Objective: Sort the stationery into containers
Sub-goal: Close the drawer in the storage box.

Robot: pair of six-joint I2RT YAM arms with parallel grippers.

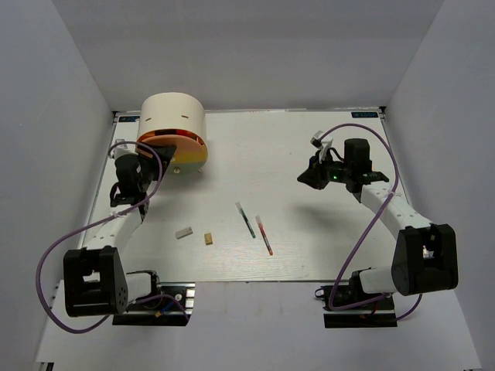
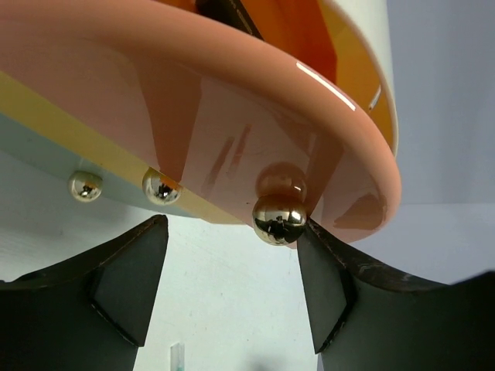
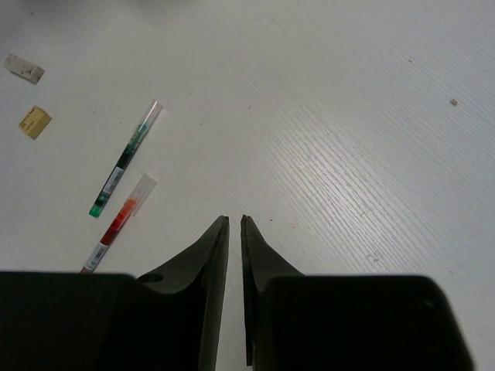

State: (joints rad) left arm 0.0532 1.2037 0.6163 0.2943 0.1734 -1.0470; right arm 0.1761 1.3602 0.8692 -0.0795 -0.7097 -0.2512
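Observation:
The cream drum (image 1: 172, 120) stands at the far left with an orange tray (image 1: 174, 142) and a yellow tray (image 1: 188, 159) swung out beneath it. My left gripper (image 1: 148, 157) is open at the trays. In the left wrist view (image 2: 230, 226) the orange tray's brass knob (image 2: 279, 219) sits just inside the right finger, touching it or nearly so. My right gripper (image 1: 309, 176) is shut and empty above the table (image 3: 234, 219). A green pen (image 1: 246, 219), a red pen (image 1: 264, 235), a grey block (image 1: 183, 233) and a tan block (image 1: 208, 239) lie mid-table. No highlighters show on the table.
Two more brass knobs (image 2: 86, 185) hang under the lower trays. Something dark (image 2: 224, 11) lies inside the orange tray. The right wrist view shows the green pen (image 3: 124, 158), red pen (image 3: 116, 224), grey block (image 3: 24, 69) and tan block (image 3: 35, 122) to its left.

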